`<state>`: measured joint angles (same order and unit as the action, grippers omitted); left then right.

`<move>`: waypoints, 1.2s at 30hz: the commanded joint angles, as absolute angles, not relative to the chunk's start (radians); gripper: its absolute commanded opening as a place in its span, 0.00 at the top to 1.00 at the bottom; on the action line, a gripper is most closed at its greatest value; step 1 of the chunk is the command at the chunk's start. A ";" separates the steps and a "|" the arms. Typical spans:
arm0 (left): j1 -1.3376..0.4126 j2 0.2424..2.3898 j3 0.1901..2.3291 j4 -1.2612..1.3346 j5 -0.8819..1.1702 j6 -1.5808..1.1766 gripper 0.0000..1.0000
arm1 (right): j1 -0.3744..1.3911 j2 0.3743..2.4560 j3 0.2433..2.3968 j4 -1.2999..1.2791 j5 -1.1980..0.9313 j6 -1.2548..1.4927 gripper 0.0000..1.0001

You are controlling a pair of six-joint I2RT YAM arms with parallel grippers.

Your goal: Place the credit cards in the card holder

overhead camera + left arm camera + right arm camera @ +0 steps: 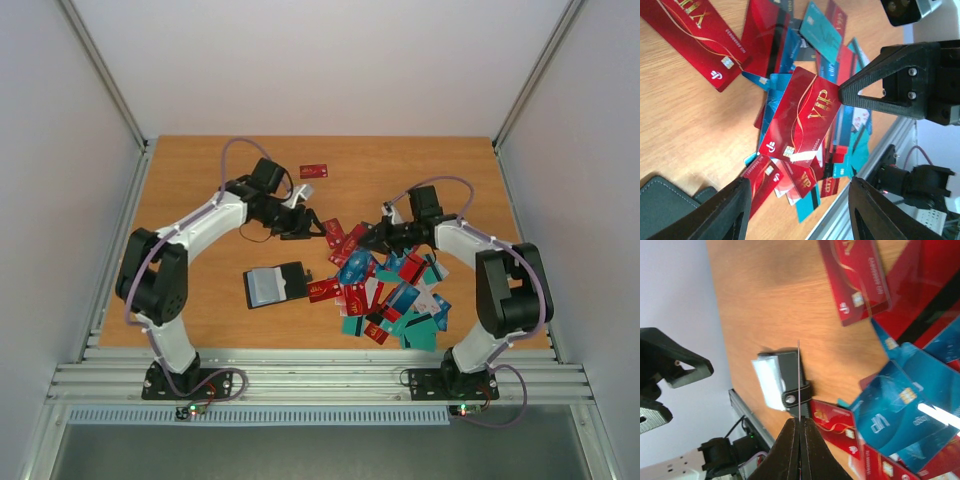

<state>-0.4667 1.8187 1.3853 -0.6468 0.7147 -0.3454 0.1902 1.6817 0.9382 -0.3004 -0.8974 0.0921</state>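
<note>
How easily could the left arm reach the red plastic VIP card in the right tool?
Probably yes, easily: the right tool pinches the red plastic VIP card by one edge, and the open left tool faces it unobstructed.

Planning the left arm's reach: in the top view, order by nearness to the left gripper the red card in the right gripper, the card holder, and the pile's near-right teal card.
From the left gripper:
1. Red card, just to its right, in the right gripper.
2. Card holder, nearer the bases.
3. Teal card, pile's near-right end.
</note>
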 commanded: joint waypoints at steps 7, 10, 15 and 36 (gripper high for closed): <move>-0.351 1.569 1.251 -0.648 0.968 -0.254 0.45 | 0.250 1.507 1.010 -0.340 -1.049 0.156 0.99; -0.330 1.488 1.200 -0.655 1.018 -0.252 0.44 | 0.281 1.485 1.039 -0.338 -1.096 0.170 0.99; -0.309 1.394 1.129 -0.665 1.079 -0.257 0.46 | 0.339 1.468 1.082 -0.316 -1.175 0.193 0.99; -0.306 1.169 1.056 -0.774 1.130 -0.276 0.64 | 0.493 1.464 1.101 0.038 -1.314 0.442 0.99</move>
<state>-0.3134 1.2003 1.0641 -0.7448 1.1286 -0.2802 0.4759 1.4776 1.0676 -0.0757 -1.2720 0.3721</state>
